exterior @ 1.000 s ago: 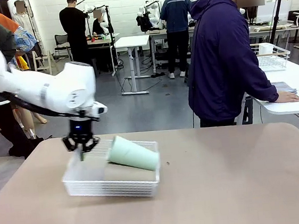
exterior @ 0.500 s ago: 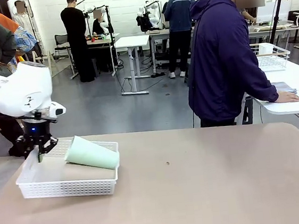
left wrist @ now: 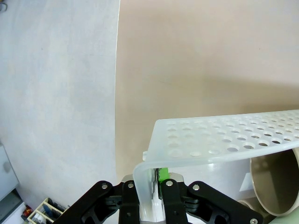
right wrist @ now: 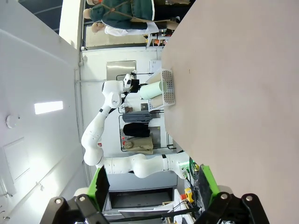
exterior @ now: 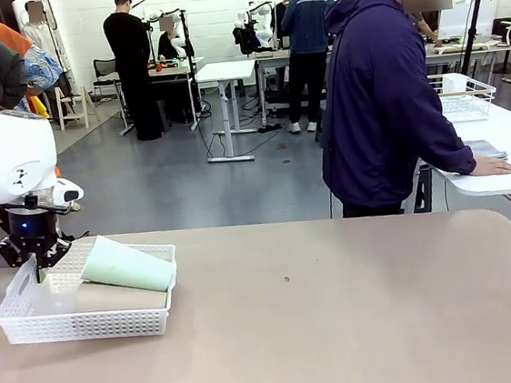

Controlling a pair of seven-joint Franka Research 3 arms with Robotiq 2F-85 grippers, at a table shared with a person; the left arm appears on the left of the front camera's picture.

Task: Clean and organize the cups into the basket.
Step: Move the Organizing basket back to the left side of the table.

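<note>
1. Progress looks well advanced: the white basket (exterior: 81, 315) already holds cups. The mint green cup (exterior: 128, 265) lies on its side across the top, mouth toward the basket's left side, and the left wrist view shows a tan-brown cup (left wrist: 275, 186) lying inside with its open mouth toward the camera.
2. Part of a further rim shows just below that tan cup in the wrist view, but I cannot tell whether it is the third cup, so the count inside stays unconfirmed.
3. Left gripper (exterior: 36, 263) has its fingers clamped on the basket's far-left rim; the wrist view shows the thin white wall pinched between the green pads (left wrist: 162, 174).
4. Right gripper (right wrist: 152, 186) hangs well clear of the work with its fingers spread and nothing between them, looking along the bare table (exterior: 361, 327).
5. What is left, as I judge it, is settling the basket in its final spot and perhaps setting the cups upright, since at least two lie tipped over.
6. Edges: the basket sits at the table's left end, its left wall near the table edge, so any further travel leftward risks an overhang.
7. Open room: the whole middle and right of the table is bare. The person (exterior: 382, 87) stands at the far side, turned away, one hand on another table.
</note>
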